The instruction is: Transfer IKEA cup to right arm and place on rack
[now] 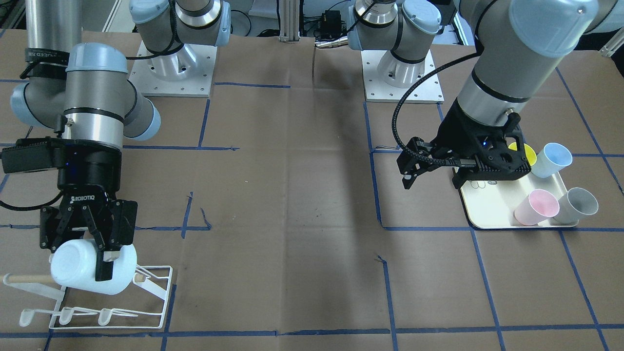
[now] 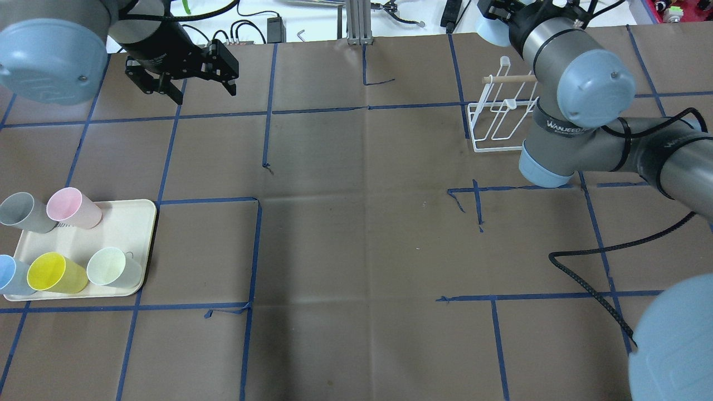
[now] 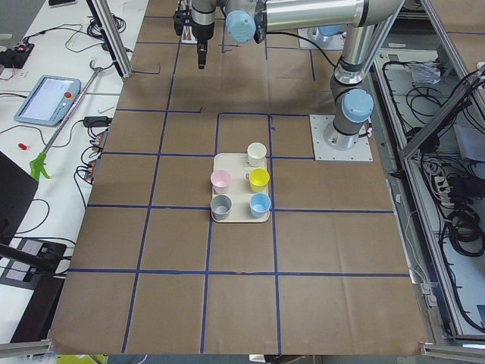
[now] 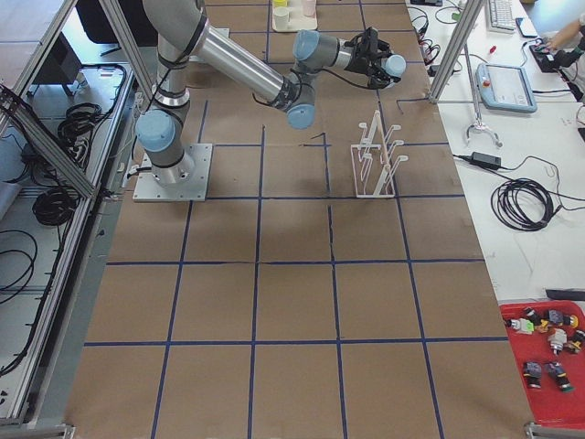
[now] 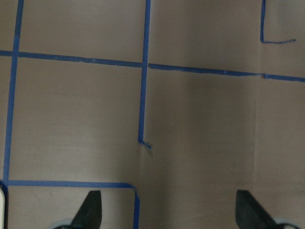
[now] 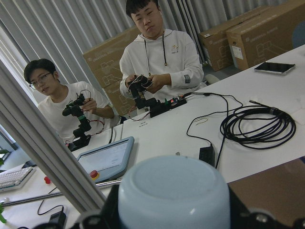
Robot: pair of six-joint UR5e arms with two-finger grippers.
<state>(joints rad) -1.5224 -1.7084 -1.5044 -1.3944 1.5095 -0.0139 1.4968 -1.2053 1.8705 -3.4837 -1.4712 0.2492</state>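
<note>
Locate cup (image 1: 70, 268) at 7 o'clock of worktop (image 1: 292, 204) in front-facing view, gripped on its side in closed right jaws, just above dowel (image 1: 27, 279) of rack (image 1: 152, 287). Cannot tell whether cup touches rack. Note left jaws open and empty, above worktop. Find tray (image 1: 490, 214) carrying other cups (image 1: 536, 207) at 4 o'clock.

The counter (image 2: 356, 250) is covered in brown paper (image 2: 390, 345) crossed by blue tape lines (image 2: 312, 109). Beyond a white table (image 6: 238, 90) strewn with cables (image 6: 257, 114), grey curtains (image 6: 71, 28) hang behind cardboard boxes (image 6: 257, 33).
</note>
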